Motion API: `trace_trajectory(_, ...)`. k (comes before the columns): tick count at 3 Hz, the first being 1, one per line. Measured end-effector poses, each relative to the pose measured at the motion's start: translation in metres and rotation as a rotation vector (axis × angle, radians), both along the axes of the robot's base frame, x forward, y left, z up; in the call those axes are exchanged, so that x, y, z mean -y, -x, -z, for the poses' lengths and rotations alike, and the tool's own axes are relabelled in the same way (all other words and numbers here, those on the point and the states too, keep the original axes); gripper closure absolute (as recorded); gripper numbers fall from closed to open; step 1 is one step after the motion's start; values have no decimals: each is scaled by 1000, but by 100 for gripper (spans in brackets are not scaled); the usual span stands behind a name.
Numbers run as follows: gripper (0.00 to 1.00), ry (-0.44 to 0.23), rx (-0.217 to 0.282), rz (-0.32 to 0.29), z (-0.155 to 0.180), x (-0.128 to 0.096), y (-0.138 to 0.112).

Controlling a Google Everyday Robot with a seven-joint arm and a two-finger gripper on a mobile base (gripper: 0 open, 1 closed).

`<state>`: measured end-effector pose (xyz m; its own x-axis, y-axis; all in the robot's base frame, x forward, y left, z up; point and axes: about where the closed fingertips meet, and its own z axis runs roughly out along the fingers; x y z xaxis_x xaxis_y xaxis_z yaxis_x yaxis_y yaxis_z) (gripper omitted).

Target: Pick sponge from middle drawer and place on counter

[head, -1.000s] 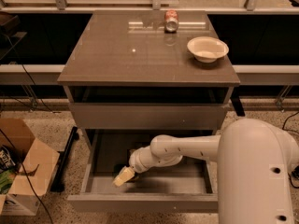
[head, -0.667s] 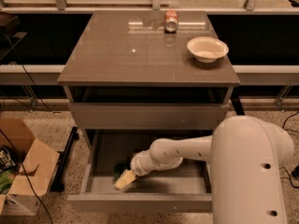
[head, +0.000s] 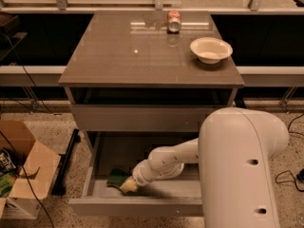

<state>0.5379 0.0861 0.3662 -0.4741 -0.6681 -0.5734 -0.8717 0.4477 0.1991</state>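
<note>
The middle drawer (head: pixel 137 206) is pulled open below the counter (head: pixel 142 56). The sponge (head: pixel 116 178) lies on the drawer floor at the front left, its dark green face up. My gripper (head: pixel 130 184) reaches down into the drawer from the right and sits right at the sponge's right end, touching or overlapping it. The gripper's tip shows beyond the white wrist. My bulky white arm link fills the lower right of the view.
A white bowl (head: pixel 211 49) stands at the counter's right side and a can (head: pixel 174 21) at its back. An open cardboard box (head: pixel 21 175) and a black bar (head: pixel 66 163) are on the speckled floor to the left of the cabinet.
My gripper has moved a little toward the drawer's front, down onto the sponge's end. The big arm link has shifted left. The sponge stays in the drawer.
</note>
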Motion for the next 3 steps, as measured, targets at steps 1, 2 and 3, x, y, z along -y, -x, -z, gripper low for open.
trace_trajectory(1,65,29,2,14,-1,2,6)
trace_trajectory(2,96,23,20,30,-10,2,7)
trace_trajectory(3,100,-78,34,43,-42,3,3)
